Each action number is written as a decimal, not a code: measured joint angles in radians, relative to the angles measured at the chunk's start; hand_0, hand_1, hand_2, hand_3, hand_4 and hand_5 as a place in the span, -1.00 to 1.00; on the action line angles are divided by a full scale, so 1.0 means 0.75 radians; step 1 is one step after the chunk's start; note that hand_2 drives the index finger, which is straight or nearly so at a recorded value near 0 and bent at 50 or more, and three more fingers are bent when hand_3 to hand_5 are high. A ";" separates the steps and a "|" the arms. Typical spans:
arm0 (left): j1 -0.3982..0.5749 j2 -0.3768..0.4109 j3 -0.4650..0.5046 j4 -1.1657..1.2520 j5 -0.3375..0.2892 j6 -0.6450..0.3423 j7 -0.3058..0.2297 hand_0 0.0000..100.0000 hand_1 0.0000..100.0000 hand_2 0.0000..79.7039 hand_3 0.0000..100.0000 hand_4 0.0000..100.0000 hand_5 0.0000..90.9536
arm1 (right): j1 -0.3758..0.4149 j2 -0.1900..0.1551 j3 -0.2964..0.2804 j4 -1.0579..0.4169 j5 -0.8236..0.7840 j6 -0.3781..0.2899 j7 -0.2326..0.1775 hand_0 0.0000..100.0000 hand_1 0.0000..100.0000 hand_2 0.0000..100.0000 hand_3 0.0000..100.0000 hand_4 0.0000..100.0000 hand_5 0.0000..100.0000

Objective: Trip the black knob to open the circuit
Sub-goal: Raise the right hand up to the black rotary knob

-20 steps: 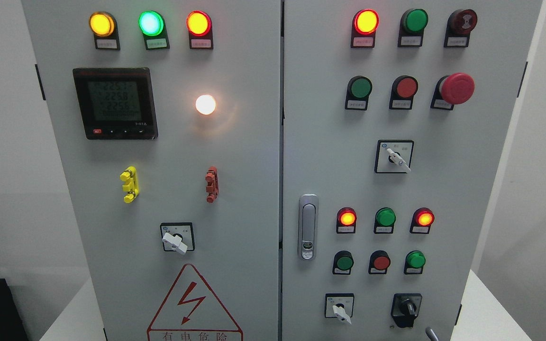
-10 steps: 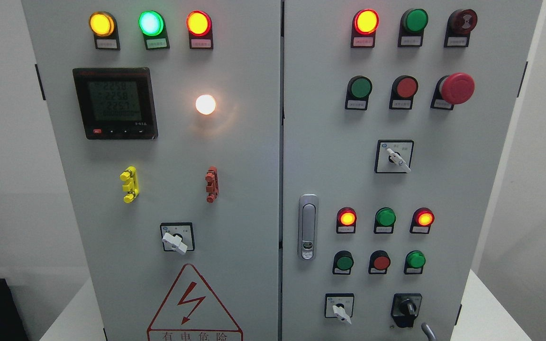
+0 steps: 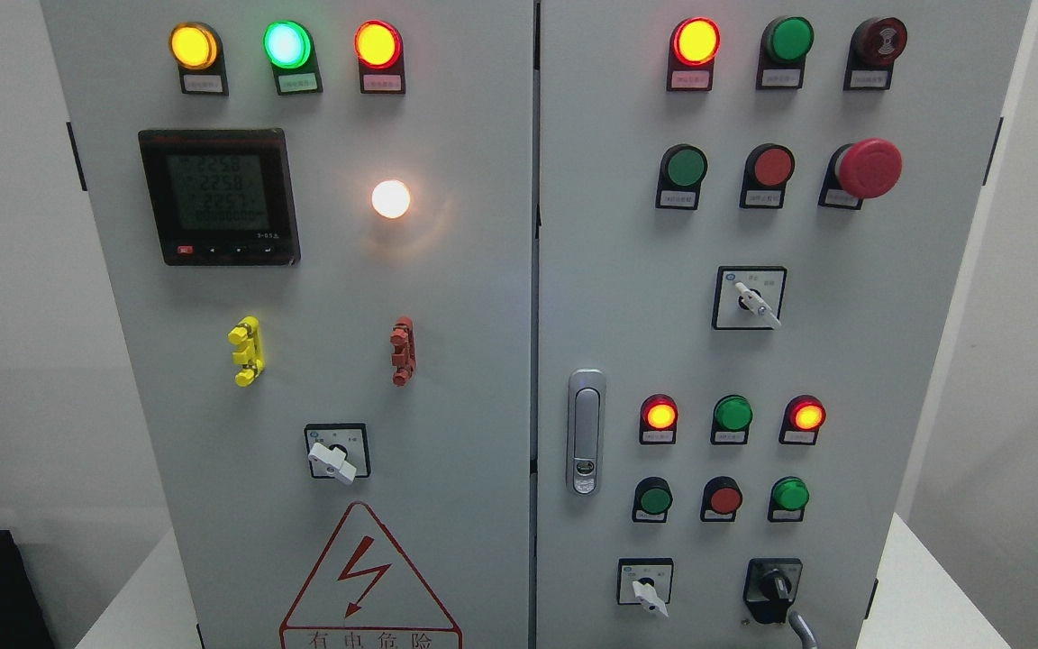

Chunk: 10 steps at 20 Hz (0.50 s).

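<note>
A grey fingertip of the right hand (image 3: 803, 628) rises just right of the black knob (image 3: 773, 589); its grip cannot be told. The warning triangle (image 3: 368, 581) far to its left reads "有电危险".

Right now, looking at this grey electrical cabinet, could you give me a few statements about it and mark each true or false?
1. The black rotary knob sits near the bottom of the cabinet's right door. True.
2. The big red mushroom-shaped button is on the left door. False: it is at the upper right of the right door.
3. The round white lamp beside the black digital meter is lit. True.
4. A robot hand is wrapped around the black knob. False: only a grey sliver of the right hand shows at the bottom edge, just below and right of the knob.
</note>
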 measured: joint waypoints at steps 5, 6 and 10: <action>0.000 0.000 0.000 0.000 0.000 0.000 0.000 -0.76 -0.22 -1.00 -1.00 -1.00 -1.00 | 0.000 -0.001 0.007 0.000 -0.001 0.000 0.003 0.77 0.67 -1.00 1.00 1.00 0.83; 0.000 0.000 0.000 0.000 0.000 0.000 0.000 -0.76 -0.22 -1.00 -1.00 -1.00 -1.00 | 0.000 -0.002 0.008 0.000 -0.001 0.000 0.003 0.77 0.67 -1.00 1.00 1.00 0.83; 0.000 0.000 0.000 0.000 0.000 0.000 0.000 -0.76 -0.22 -1.00 -1.00 -1.00 -1.00 | -0.002 -0.002 0.011 0.001 -0.001 0.000 0.003 0.77 0.67 -1.00 1.00 1.00 0.82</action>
